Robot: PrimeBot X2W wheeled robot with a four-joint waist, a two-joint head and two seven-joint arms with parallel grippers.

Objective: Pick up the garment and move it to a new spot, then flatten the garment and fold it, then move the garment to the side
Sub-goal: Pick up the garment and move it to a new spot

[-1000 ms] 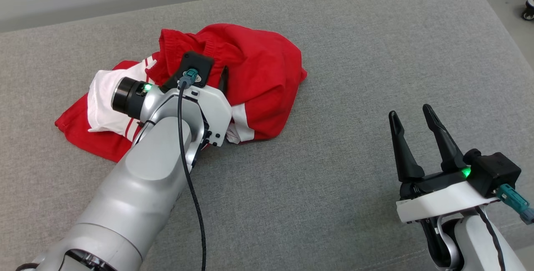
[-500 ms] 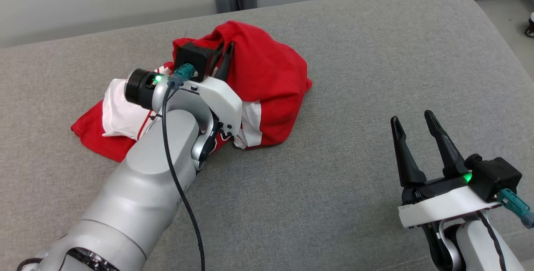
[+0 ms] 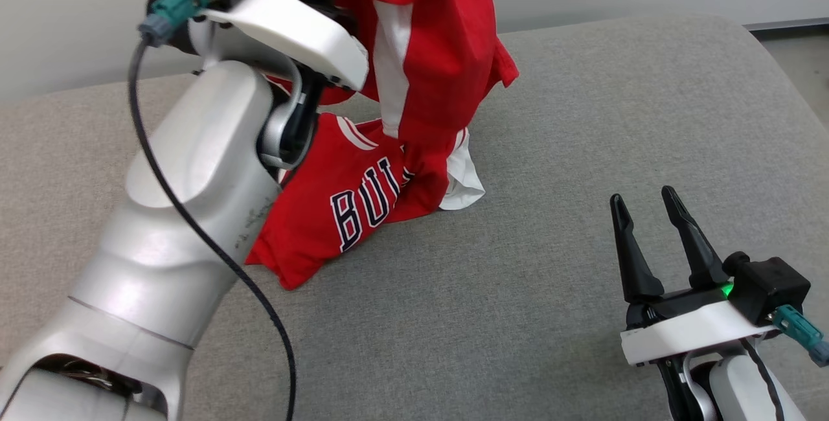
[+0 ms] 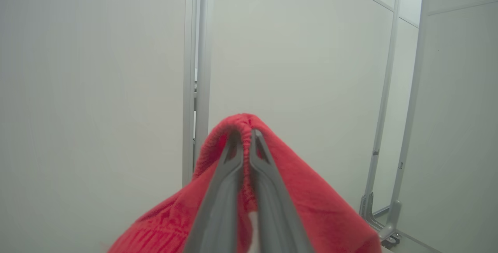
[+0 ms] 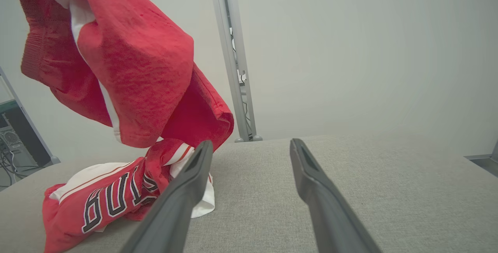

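The garment (image 3: 434,52) is a pair of red shorts with white stripes. Its top is lifted high at the upper left of the head view, and a separate red jersey with dark lettering lies on the grey cushion. In the left wrist view my left gripper (image 4: 246,134) is shut on a ribbed red edge of the garment (image 4: 311,190), which drapes over both fingers. My right gripper (image 3: 644,204) stands open at the lower right, well apart from the cloth. The right wrist view shows the garment (image 5: 132,62) hanging to the left of my open right gripper (image 5: 251,148).
The grey cushioned surface (image 3: 583,116) stretches wide, with open room to the right and front. A pale wall and a metal post (image 5: 233,58) stand behind it. The cushion's right edge drops to the floor (image 3: 796,58).
My left gripper shut on the garment and lifted it up off the cushion. The jersey now lies on the cushion with its lettering showing. The head camera tilted. The right gripper stayed put.
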